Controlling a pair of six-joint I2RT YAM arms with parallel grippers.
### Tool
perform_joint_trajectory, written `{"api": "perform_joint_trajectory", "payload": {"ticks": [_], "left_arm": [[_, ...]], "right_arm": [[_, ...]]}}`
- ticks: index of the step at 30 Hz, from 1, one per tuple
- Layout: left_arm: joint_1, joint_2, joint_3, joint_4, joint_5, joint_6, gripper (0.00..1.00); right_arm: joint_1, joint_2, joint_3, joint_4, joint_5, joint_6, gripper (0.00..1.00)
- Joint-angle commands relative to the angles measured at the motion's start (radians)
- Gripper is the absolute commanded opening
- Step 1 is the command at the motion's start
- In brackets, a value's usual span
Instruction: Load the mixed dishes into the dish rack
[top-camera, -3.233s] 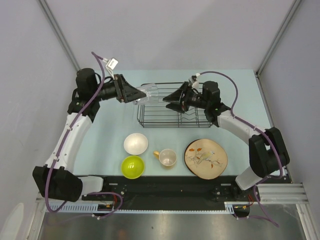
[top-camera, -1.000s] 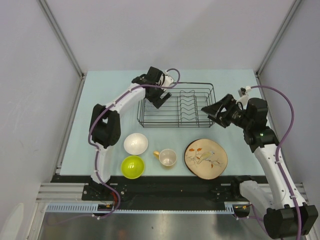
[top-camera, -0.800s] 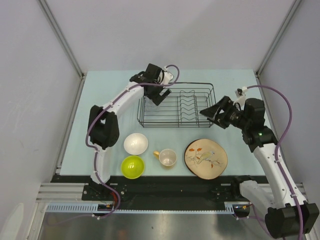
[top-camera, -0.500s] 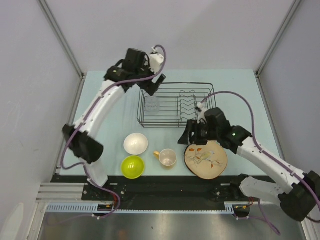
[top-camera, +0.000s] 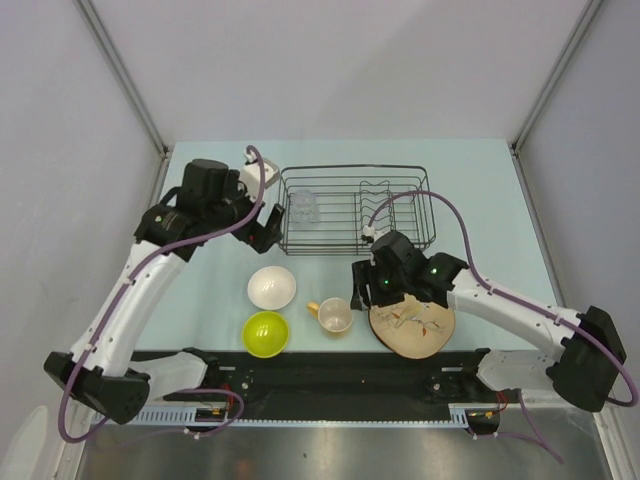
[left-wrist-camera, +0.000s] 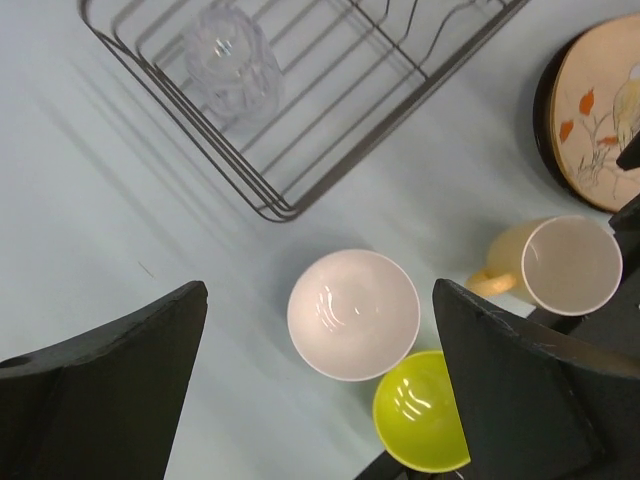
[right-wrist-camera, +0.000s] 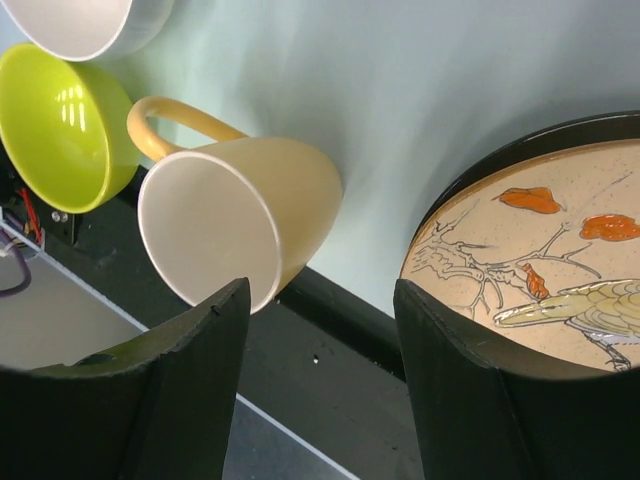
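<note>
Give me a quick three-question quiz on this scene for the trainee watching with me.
1. True or false: the clear glass is inside the dish rack.
2. Which dish sits between the lime-green bowl and the leaf-pattern plate? A) a saucepan B) the yellow-handled mug C) a teapot
3. How many dishes lie on the table outside the rack?
Key: 1 true. 2 B. 3 four: the white bowl, the green bowl, the mug and the plate.
</note>
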Motion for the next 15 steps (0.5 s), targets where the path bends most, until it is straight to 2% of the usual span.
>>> {"api": "perform_joint_trajectory", "payload": {"ticks": [1, 11, 15], "left_arm": [[0.008, 0.006, -0.057, 0.022, 0.052, -0.033, 1.00], [0.008, -0.002, -0.124, 0.069, 0.057, -0.042, 1.00], [0.008, -0.003, -0.120, 0.077, 0.057, -0.041, 1.00]], "right_arm": [[0.030, 0.030, 0.055, 0.031, 0.038, -0.010, 0.64], [0.076, 0.125, 0.080, 0.042, 0.037, -0.022, 0.63], [0.087, 0.177, 0.080, 0.056, 0.034, -0.031, 0.58]]}}
